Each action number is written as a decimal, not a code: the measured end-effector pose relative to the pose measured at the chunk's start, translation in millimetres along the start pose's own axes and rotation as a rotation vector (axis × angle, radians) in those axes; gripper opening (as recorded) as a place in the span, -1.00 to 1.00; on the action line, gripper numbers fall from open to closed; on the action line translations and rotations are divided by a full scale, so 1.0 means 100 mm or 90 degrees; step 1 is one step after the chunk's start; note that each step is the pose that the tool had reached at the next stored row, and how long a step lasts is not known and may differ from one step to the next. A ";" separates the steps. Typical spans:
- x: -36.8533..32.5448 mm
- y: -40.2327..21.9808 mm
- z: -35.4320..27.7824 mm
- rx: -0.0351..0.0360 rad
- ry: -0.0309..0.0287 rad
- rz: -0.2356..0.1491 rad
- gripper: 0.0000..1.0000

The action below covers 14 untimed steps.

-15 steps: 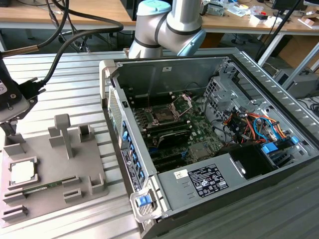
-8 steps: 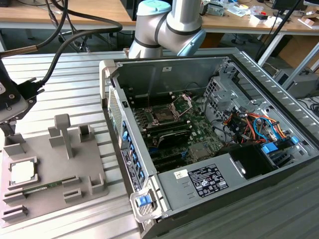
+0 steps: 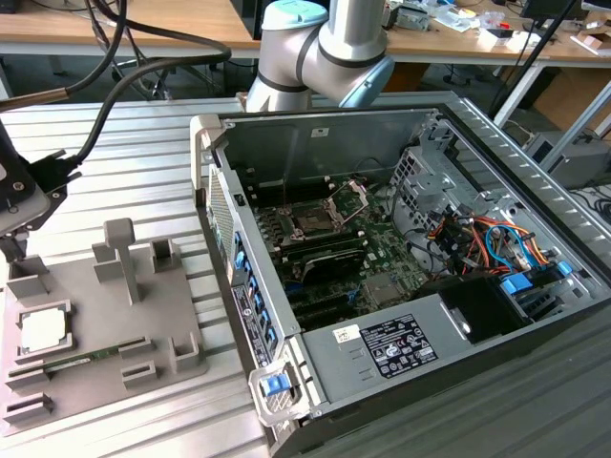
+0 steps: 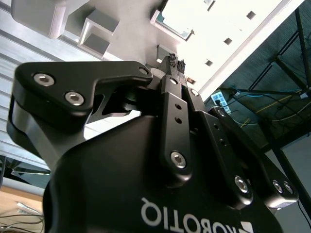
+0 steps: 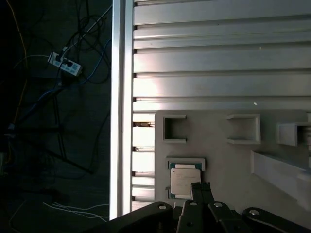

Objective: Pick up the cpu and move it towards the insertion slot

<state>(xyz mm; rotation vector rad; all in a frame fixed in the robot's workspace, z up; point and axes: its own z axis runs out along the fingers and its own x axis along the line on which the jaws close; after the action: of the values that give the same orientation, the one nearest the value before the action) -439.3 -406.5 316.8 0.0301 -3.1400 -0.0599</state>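
While the exterior view takes in both ends of the job, the wrist views give the close detail. From outside, the cpu (image 3: 43, 330) lies flat in a square recess of the grey tray (image 3: 172, 320), near the tray's edge at the exterior view's left. The insertion slot (image 3: 313, 219) sits well apart inside the open computer case (image 3: 286, 143), its retaining plate (image 3: 349, 197) tipped up.

The first wrist view looks straight down: the gripper (image 5: 201, 187) hangs over one corner of the chip, and I cannot tell whether it touches. In the second wrist view the fingertips (image 4: 171, 62) meet, pressed together on nothing.

The arm (image 3: 325, 43) rises behind the case, with its wrist over the tray. Bare ribbed table (image 3: 143, 172) lies between tray and case. An upright post (image 3: 120, 256) stands on the tray between the chip and the case wall.
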 end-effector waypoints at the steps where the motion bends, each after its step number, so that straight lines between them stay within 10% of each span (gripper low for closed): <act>1: 0.001 0.000 0.001 0.0000 0.0000 0.000 -0.79; 14: 0.028 0.000 0.007 0.0000 0.0001 0.000 -0.79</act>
<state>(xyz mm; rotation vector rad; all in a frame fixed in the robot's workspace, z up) -442.1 -406.5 316.1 0.0299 -3.1399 -0.0599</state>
